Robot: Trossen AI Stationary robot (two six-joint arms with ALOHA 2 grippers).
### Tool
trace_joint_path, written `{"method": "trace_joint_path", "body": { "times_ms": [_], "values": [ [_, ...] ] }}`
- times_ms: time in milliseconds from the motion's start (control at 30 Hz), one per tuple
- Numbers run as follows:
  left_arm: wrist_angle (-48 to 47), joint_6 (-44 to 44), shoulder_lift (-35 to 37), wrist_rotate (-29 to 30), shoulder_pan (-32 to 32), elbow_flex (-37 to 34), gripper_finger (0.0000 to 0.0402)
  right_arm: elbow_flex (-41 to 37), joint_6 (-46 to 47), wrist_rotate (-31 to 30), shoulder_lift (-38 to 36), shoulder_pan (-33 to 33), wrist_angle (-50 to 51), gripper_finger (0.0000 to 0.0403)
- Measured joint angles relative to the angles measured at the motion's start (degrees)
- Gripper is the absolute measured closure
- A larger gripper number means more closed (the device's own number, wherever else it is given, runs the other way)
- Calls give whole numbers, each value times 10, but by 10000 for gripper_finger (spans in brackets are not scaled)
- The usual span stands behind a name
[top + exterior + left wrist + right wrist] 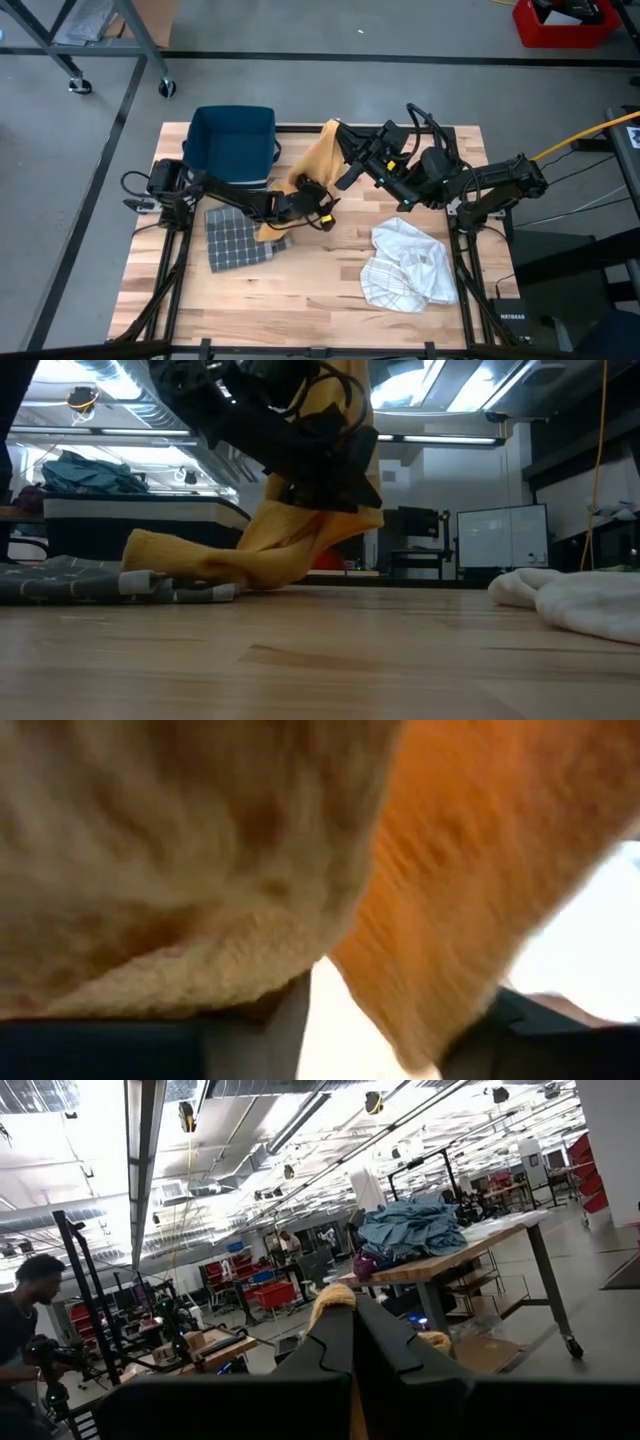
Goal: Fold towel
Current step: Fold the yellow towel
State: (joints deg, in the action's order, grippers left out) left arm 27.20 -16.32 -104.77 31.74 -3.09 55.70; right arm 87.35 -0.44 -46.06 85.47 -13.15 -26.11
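- Yellow towel (318,155) is up off the wooden bench (310,300) at the far middle, held up by the right arm, and its lower end trails down onto the grey checked cloth (237,243).
- Right claw (341,131) has its fingers pinched tight on the towel's upper corner; in the right wrist view the yellow edge pokes out above the closed fingers (352,1342).
- Left claw (308,190) sits at the towel's lower part; yellow fabric fills the left wrist view and lies between its dark fingers (290,1030), which are still closing on it.
- From the low view, the towel (260,555) hangs in a drooping fold, its end resting on the grey cloth (90,582).
- NETGEAR can be read on the black box at the lower right of the high view.
- Dark blue bin (232,140) stands at the far left of the bench; I cannot tell its contents.
- White checked towel (405,265) lies crumpled near the right side, well apart from the yellow one.
- A person (25,1320) shows in the room beyond.
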Motion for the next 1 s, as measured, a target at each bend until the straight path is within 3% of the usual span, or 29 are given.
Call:
{"method": "trace_joint_path", "body": {
  "times_ms": [133,267,667,1000],
  "values": [
    [-21,-19,0,-80,-2,0,316,0,-33,-12,0,0,-31,401],
    [-35,-19,0,-91,-20,0,389,0,-58,-15,0,0,-48,401],
    [-18,26,11,-87,-64,0,398,0,-103,-51,-2,0,-43,401],
    [-103,122,128,-95,-145,0,400,0,-187,-122,-18,0,-38,401]
  ]
}}
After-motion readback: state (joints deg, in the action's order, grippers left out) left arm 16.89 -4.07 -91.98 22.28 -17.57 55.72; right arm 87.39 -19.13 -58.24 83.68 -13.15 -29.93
